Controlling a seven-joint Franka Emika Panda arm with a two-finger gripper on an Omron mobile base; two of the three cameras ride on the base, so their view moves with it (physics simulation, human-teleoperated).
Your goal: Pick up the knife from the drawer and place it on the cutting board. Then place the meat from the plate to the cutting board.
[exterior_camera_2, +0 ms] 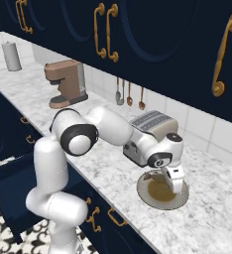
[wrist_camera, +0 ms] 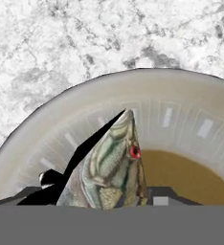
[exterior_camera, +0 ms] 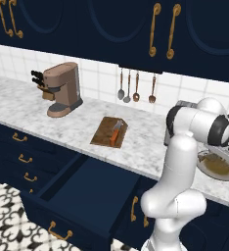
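Hand view: my camera looks straight down onto the plate (wrist_camera: 61, 112), pale grey rim arcing across the middle of the frame, brown centre at lower right. Marble counter (wrist_camera: 61, 43) fills the top. The meat (wrist_camera: 111, 167) sits at bottom centre, a fish-shaped piece, greenish-tan with a red eye, snout pointing up over the rim band. It rises right between my finger tips (wrist_camera: 162, 198); one tip shows as a dark block low on the right, a black shape lies low on the left. Jaws stand on either side of the meat, but I cannot tell whether they actually clamp it or just bracket it.

Right base view: my gripper (exterior_camera_2: 176, 187) points down over the plate (exterior_camera_2: 150, 198), lower right of centre, just in front of the toaster (exterior_camera_2: 147, 126). Meat itself too small to make out there.

Left base view: the knife (exterior_camera: 116, 132), orange handle, lies on the cutting board (exterior_camera: 104, 133) at frame centre, roughly along the board's length. The drawer (exterior_camera: 87, 196) is pulled open at lower left, interior dark navy. Coffee machine (exterior_camera: 62, 88) stands upper left on the counter, knife block (exterior_camera: 42, 83) touching its left side. Copper-handled utensils (exterior_camera: 136, 88) hang on the tile wall, upper centre. Plate (exterior_camera: 224, 169) sits at the right edge, partly behind my arm.
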